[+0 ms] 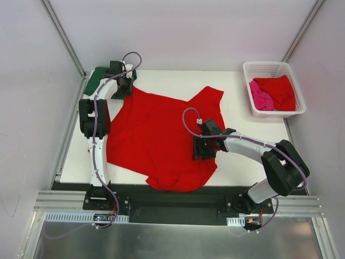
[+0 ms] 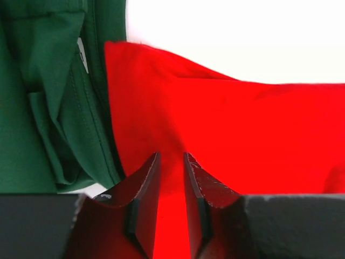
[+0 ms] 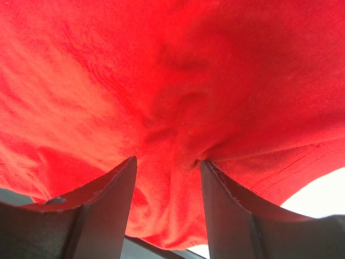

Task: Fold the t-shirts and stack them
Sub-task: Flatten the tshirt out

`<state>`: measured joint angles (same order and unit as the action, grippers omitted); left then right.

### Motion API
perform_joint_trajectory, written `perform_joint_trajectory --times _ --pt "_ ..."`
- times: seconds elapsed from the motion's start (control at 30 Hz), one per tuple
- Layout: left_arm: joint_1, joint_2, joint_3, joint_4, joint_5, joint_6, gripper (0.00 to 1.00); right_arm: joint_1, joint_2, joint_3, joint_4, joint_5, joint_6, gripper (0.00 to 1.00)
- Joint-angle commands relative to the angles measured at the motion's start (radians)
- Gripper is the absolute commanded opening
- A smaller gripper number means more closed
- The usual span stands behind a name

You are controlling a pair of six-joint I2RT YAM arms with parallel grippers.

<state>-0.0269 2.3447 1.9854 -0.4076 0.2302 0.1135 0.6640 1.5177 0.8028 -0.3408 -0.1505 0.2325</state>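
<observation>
A bright red t-shirt [image 1: 156, 135] lies spread over the middle of the white table [image 1: 237, 162], wrinkled near the front edge. A dark green t-shirt [image 1: 97, 80] sits folded at the far left corner. My left gripper [image 1: 125, 86] is at the red shirt's far left corner, beside the green one. In the left wrist view its jaws [image 2: 171, 156] are narrow, with red cloth [image 2: 226, 129] between them and green cloth [image 2: 43, 108] to the left. My right gripper [image 1: 202, 148] is over the shirt's right side. In the right wrist view its jaws [image 3: 168, 162] are part open over a bunched fold of red cloth [image 3: 161, 81].
A white lattice basket [image 1: 264, 65] stands at the far right corner, holding a pink t-shirt [image 1: 260, 97] and another red one [image 1: 280, 90]. Slanted metal frame posts rise at both back corners. A black strip and rail run along the near edge by the arm bases.
</observation>
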Motion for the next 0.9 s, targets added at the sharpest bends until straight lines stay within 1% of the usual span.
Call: perform_joint_trajectory --times 0.0,0.07,0.1,0.13,0.17,0.2,0.23,0.33,0.37,0.43,0.47,0.57,0.6,0.67,0.7,0.87 --pt "-0.008 0.015 0.032 -0.019 -0.017 0.006 0.23 0.008 0.015 0.019 -0.020 0.023 -0.004 0.54" --pt "-0.008 0.021 0.033 -0.019 -0.020 0.006 0.24 0.009 0.013 0.019 -0.021 0.026 -0.004 0.54" --pt "-0.008 0.021 0.033 -0.020 -0.022 0.006 0.27 0.011 0.010 0.019 -0.026 0.025 -0.004 0.54" --pt "-0.008 0.022 0.033 -0.020 -0.023 0.006 0.47 0.009 0.009 0.021 -0.027 0.028 -0.007 0.54" --pt "-0.008 0.024 0.033 -0.020 -0.025 0.008 0.54 0.011 0.007 0.021 -0.029 0.028 -0.007 0.54" --pt "-0.008 0.025 0.032 -0.022 -0.023 0.006 0.59 0.009 0.006 0.019 -0.030 0.028 -0.007 0.54" --pt "-0.008 0.022 0.032 -0.022 -0.023 0.005 0.66 0.009 0.006 0.021 -0.030 0.028 -0.010 0.54" --pt "-0.008 0.022 0.032 -0.022 -0.023 0.006 0.66 0.009 0.010 0.026 -0.033 0.029 -0.012 0.54" --pt "-0.008 0.024 0.032 -0.022 -0.023 0.008 0.60 0.009 0.010 0.027 -0.033 0.029 -0.012 0.54" --pt "-0.008 0.027 0.032 -0.022 -0.029 0.012 0.53 0.009 0.009 0.029 -0.035 0.028 -0.012 0.54" --pt "-0.008 0.030 0.033 -0.022 -0.031 0.011 0.44 0.011 0.009 0.029 -0.035 0.029 -0.010 0.54" --pt "-0.008 0.036 0.035 -0.022 -0.042 0.011 0.26 0.012 0.001 0.024 -0.040 0.031 -0.012 0.54" --pt "-0.010 0.039 0.038 -0.022 -0.046 0.008 0.14 0.011 0.001 0.021 -0.043 0.034 -0.013 0.54" --pt "-0.010 0.042 0.041 -0.025 -0.064 0.008 0.06 0.011 -0.005 0.019 -0.046 0.039 -0.015 0.54" --pt "-0.010 0.044 0.043 -0.025 -0.071 0.008 0.00 0.011 -0.007 0.018 -0.050 0.040 -0.015 0.54" --pt "-0.011 0.050 0.053 -0.025 -0.091 0.012 0.00 0.011 -0.014 0.019 -0.069 0.051 -0.022 0.54"
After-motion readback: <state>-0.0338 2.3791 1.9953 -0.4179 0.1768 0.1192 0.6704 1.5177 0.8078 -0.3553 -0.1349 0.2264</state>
